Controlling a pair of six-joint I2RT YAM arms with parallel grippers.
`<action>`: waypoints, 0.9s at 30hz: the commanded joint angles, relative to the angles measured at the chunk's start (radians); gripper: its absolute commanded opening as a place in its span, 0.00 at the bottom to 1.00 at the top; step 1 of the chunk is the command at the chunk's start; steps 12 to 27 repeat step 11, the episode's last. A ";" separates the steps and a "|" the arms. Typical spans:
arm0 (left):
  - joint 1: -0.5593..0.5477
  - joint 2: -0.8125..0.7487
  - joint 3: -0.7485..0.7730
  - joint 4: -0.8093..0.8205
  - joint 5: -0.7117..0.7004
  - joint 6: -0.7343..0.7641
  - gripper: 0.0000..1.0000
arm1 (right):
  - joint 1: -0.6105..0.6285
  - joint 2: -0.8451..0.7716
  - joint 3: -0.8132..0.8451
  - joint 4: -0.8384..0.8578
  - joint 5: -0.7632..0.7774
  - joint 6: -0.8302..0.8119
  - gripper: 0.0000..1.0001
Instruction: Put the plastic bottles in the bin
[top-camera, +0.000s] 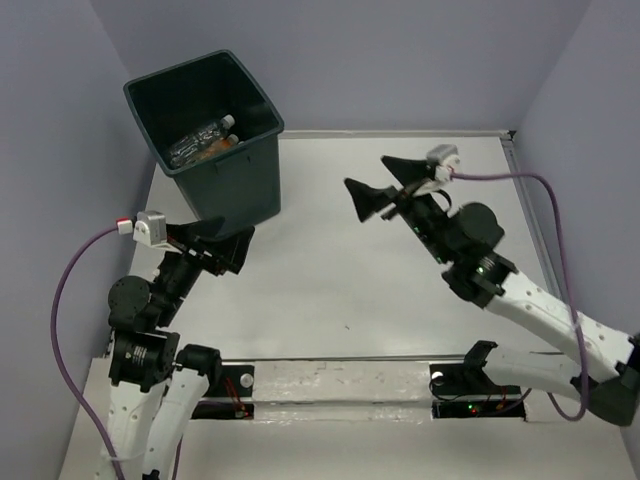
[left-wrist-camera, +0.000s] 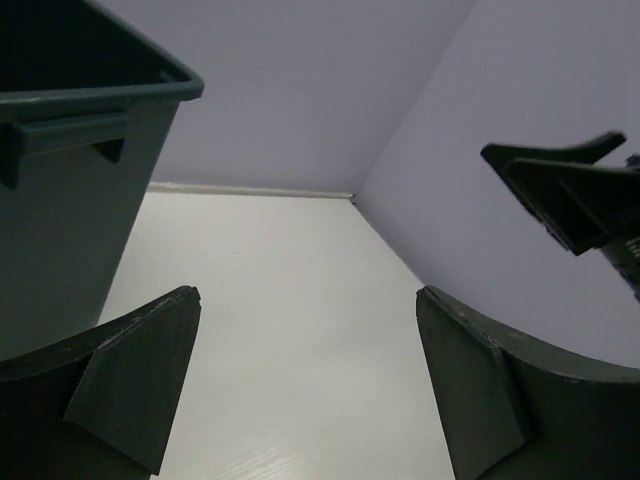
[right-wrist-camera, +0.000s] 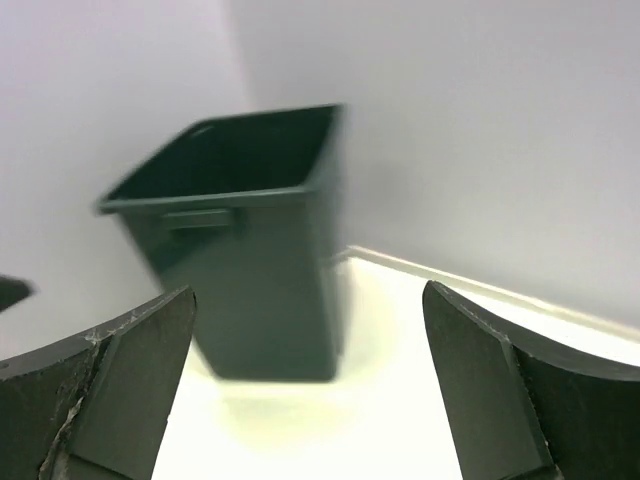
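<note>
The dark green bin (top-camera: 222, 180) stands upright at the table's far left. Inside it lie several clear plastic bottles (top-camera: 203, 140), one with a white cap, some with orange. No bottle shows on the table. My left gripper (top-camera: 222, 243) is open and empty, just in front of the bin's base; the bin's wall (left-wrist-camera: 60, 240) fills the left of its wrist view. My right gripper (top-camera: 385, 185) is open and empty, raised over the table's middle right, pointed toward the bin (right-wrist-camera: 250, 250).
The white table (top-camera: 340, 290) is walled by lilac panels on three sides. The right gripper's fingers (left-wrist-camera: 570, 195) show at the right of the left wrist view. Purple cables loop off both wrists.
</note>
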 joint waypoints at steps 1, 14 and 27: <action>-0.003 0.022 0.026 0.209 0.126 -0.053 0.99 | -0.001 -0.310 -0.256 -0.075 0.383 0.104 1.00; -0.002 0.055 -0.005 0.277 0.134 -0.082 0.99 | -0.001 -0.788 -0.422 -0.304 0.344 0.160 1.00; -0.002 0.055 -0.005 0.277 0.134 -0.082 0.99 | -0.001 -0.788 -0.422 -0.304 0.344 0.160 1.00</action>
